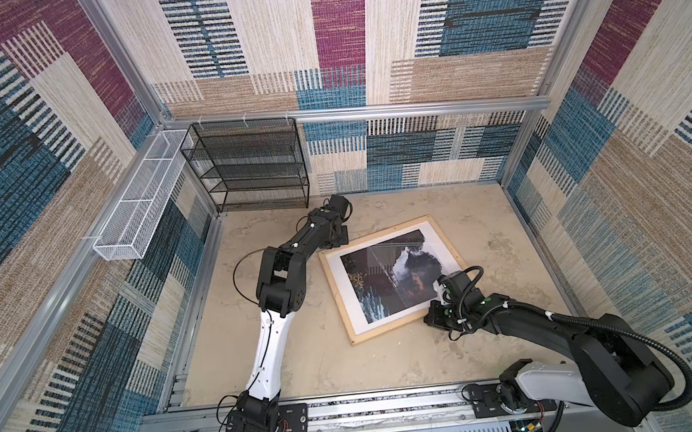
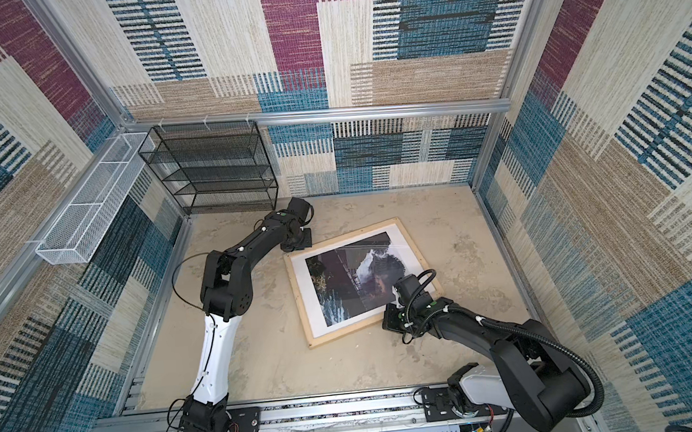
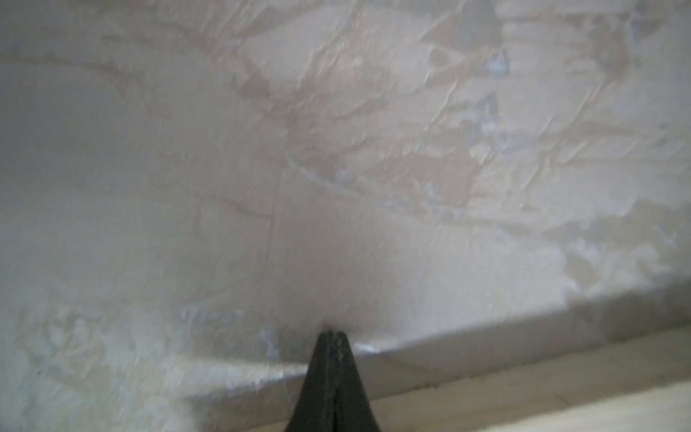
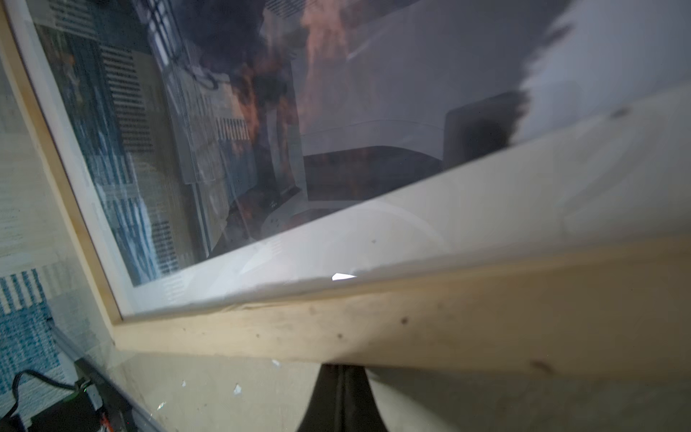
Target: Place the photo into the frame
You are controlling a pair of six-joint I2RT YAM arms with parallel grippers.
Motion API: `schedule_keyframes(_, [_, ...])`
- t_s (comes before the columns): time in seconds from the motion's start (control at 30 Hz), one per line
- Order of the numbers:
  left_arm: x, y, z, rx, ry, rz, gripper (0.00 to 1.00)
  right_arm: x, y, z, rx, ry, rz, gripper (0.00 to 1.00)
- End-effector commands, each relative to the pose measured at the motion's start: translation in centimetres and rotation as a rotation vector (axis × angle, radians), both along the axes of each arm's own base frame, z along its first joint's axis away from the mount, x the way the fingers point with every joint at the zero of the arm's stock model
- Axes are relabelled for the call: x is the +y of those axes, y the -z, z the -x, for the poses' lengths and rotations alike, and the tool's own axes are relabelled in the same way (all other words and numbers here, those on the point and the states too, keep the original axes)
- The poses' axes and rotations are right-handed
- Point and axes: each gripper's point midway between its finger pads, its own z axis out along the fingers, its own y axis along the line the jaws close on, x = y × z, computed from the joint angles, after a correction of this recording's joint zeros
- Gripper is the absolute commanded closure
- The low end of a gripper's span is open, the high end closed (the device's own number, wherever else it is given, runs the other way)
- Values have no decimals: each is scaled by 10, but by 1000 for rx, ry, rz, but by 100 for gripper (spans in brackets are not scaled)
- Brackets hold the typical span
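The pale wood frame (image 1: 337, 299) (image 2: 298, 301) lies slanted on the beige table in both top views. The photo (image 1: 390, 280) (image 2: 348, 279) shows inside it, with a white border (image 4: 411, 224) around it and reflections across its glossy face (image 4: 224, 131). My left gripper (image 3: 331, 333) is shut and empty, its tip on the table beside the frame's wooden edge (image 3: 561, 392), at the far left corner (image 1: 326, 251). My right gripper (image 4: 342, 368) is shut, and its tip vanishes under the frame's outer edge (image 4: 448, 321) at the near right corner.
A black mesh shelf (image 1: 249, 165) stands at the back left. A white wire basket (image 1: 143, 198) hangs on the left wall. Patterned walls close in three sides, and an aluminium rail (image 1: 391, 405) runs along the front edge.
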Motion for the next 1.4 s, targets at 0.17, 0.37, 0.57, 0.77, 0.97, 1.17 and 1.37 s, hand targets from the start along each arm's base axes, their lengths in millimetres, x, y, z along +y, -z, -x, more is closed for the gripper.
schedule_keyframes(0.17, [8,13,83,144,-21,90,100,-29,-5,-42,-79,54,138,100])
schedule_keyframes(0.37, [9,26,149,201,-17,102,100,-35,-3,-60,-89,41,157,100])
schedule_keyframes(0.57, [-6,38,207,258,8,107,100,-29,1,-71,-84,-2,150,100])
schedule_keyframes(0.77, [-18,46,247,292,2,105,100,-18,4,-69,-72,-47,99,100])
schedule_keyframes(0.97, [-20,44,265,289,-8,119,100,-11,6,-58,-53,-102,68,100])
schedule_keyframes(1.17, [-18,37,271,271,-22,124,100,6,6,-50,-49,-156,54,100])
schedule_keyframes(1.37, [-12,34,273,269,-29,99,100,29,9,-42,-38,-194,29,100])
